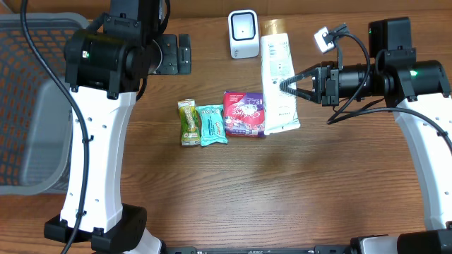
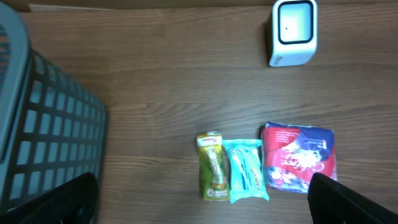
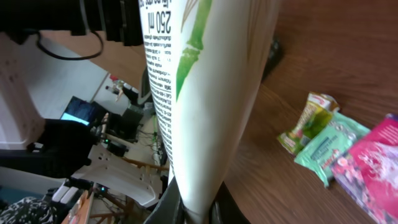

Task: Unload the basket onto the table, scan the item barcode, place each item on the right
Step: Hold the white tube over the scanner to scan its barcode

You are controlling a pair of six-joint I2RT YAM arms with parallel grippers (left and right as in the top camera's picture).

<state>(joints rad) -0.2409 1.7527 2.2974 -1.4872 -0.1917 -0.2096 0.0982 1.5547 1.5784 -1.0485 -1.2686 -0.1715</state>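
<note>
A white tube (image 1: 277, 77) with a gold cap and green print runs lengthwise right of the scanner (image 1: 243, 34), a small white box with a dark window. My right gripper (image 1: 286, 86) reaches in from the right and is shut on the tube's side. In the right wrist view the tube (image 3: 205, 93) rises from the clamped jaws of that gripper (image 3: 196, 208), and its barcode does not show. My left gripper (image 1: 183, 53) hangs open at the back, left of the scanner. Its view shows the gripper (image 2: 202, 202) holding nothing above the packets, and the scanner (image 2: 293, 31).
A green snack bar (image 1: 188, 121), a teal packet (image 1: 212, 125) and a pink packet (image 1: 244, 113) lie in a row mid-table, the pink one well below the tube. A grey mesh basket (image 1: 28, 106) fills the left side.
</note>
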